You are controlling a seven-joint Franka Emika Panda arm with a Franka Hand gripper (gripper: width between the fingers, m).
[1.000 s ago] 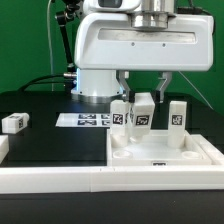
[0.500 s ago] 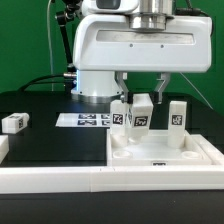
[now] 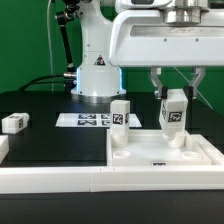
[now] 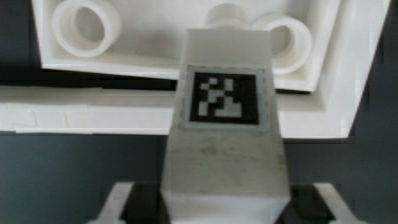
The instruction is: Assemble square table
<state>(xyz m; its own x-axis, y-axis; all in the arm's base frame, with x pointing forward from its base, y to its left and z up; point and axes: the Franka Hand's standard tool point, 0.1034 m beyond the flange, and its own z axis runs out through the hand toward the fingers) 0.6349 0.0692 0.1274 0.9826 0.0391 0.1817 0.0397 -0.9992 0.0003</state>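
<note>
In the exterior view, nearest to the camera: long white border rail [image 3: 60, 182], lying across the front of the black tabletop [image 3: 45, 140]. Directly behind the rail, toward the exterior view's right: square slab [image 3: 150, 158] of the table, white, lying flat, raised rim all around.

On the slab, near its far corner at the exterior view's left: upright leg [image 3: 121, 115], white, tag turned to the camera, apart from the gripper. More to the exterior view's right, over the far part of the slab: held leg [image 3: 173, 112], also upright, tag also to the camera. Gripper [image 3: 174, 92] clamped on this leg from both sides, dark fingers [image 3: 157, 82] slanting down to its upper part. Cannot tell whether the foot of the held leg touches the slab or hangs just over it.

In the wrist view, from the camera outward: two dark fingers pressed against the sides of the held leg, then its tag, clear and sharp, then the slab beyond with two round sockets [image 4: 84, 28] inside the rim.

Farther back on the tabletop, at the exterior view's left: lying leg [image 3: 13, 122], on its side, well apart from the slab. Between this leg and the upright leg, a little farther back: marker board [image 3: 85, 120], flat. Behind everything: white arm base [image 3: 97, 70], black cables, green backdrop [image 3: 25, 40].
</note>
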